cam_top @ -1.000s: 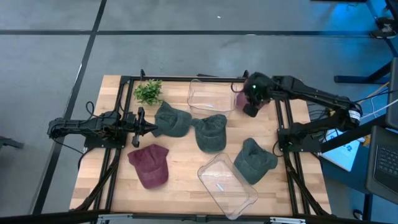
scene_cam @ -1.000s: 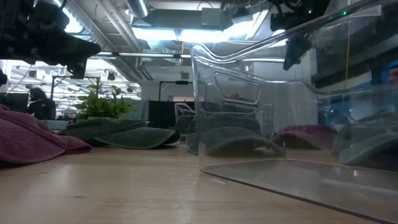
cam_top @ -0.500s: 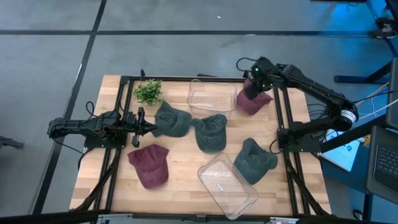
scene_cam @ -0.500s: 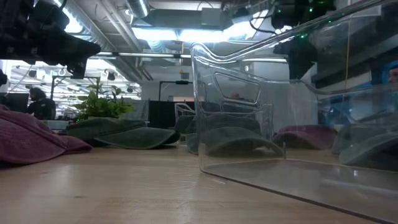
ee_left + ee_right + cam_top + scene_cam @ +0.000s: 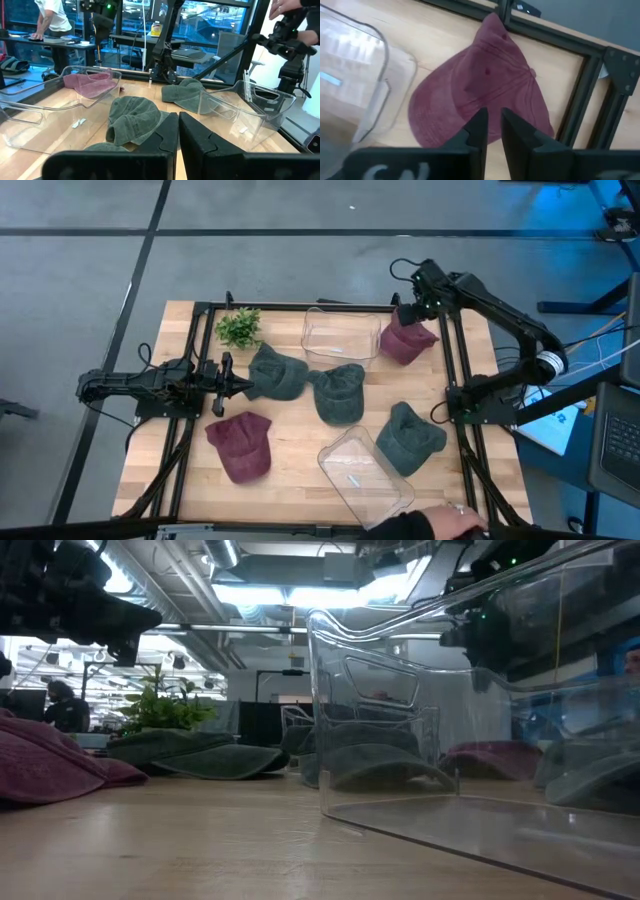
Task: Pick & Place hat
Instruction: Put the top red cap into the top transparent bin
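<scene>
Right gripper [image 5: 491, 131] is hovering over the maroon hat [image 5: 405, 340] lying at the desk's [image 5: 300, 445] far right beside a clear bin [image 5: 340, 335], jaws nearly closed, empty; left gripper [image 5: 243, 386] is idling closed.

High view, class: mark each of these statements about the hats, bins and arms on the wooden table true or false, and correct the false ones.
1. The maroon cloth hat at the far right lies on the wooden table, beside the clear plastic bin. True.
2. The right gripper clamps that hat. False: it is above the hat, nothing between its fingers.
3. Three grey-green cloth hats lie on the table. True.
4. The small green plant stands inside a bin. False: it stands on the table's far left corner.
5. The left gripper is wide open. False: it is shut.
</scene>
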`<state>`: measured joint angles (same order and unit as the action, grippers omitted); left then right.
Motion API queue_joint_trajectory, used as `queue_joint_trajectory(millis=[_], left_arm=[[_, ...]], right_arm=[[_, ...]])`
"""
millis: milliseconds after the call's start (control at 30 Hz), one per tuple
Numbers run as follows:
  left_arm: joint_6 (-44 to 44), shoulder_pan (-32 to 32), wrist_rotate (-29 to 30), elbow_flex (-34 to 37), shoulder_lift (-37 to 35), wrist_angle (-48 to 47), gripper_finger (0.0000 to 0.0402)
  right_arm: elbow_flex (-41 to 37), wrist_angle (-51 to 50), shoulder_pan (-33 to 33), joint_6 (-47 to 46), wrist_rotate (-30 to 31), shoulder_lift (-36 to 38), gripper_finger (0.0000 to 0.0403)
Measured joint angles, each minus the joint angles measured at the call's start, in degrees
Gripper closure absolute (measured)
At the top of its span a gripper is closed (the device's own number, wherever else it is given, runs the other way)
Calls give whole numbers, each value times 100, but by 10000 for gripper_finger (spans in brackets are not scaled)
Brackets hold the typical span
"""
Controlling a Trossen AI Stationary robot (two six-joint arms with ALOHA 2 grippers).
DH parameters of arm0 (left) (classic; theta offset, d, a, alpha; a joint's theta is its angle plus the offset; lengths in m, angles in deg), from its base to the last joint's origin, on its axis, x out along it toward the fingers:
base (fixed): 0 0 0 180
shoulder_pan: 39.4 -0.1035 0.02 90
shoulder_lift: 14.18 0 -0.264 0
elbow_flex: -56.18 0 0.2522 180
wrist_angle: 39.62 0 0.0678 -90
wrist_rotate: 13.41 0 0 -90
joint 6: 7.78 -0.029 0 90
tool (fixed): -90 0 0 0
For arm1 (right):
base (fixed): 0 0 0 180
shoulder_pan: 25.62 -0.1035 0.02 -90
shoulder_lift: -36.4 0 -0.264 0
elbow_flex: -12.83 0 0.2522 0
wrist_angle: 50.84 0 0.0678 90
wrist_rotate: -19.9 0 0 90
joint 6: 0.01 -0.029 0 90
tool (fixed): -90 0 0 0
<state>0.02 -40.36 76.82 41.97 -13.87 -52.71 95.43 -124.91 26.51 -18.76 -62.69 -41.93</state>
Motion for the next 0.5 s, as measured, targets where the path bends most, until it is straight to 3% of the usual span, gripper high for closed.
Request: queue_joint_trajectory(millis=[133, 267, 400, 500], left_arm=[[0, 0, 0, 0, 0, 0, 389], [0, 0, 0, 0, 0, 0, 391], [0, 1, 0, 0, -1, 0, 394], [0, 0, 0, 1, 0, 0, 392]], right_arm=[[0, -24, 99, 255, -142, -240, 304], [0, 268, 140, 320, -192, -478, 238], [0, 770, 209, 490, 205, -753, 174], [0, 935, 267, 800, 330, -977, 148]])
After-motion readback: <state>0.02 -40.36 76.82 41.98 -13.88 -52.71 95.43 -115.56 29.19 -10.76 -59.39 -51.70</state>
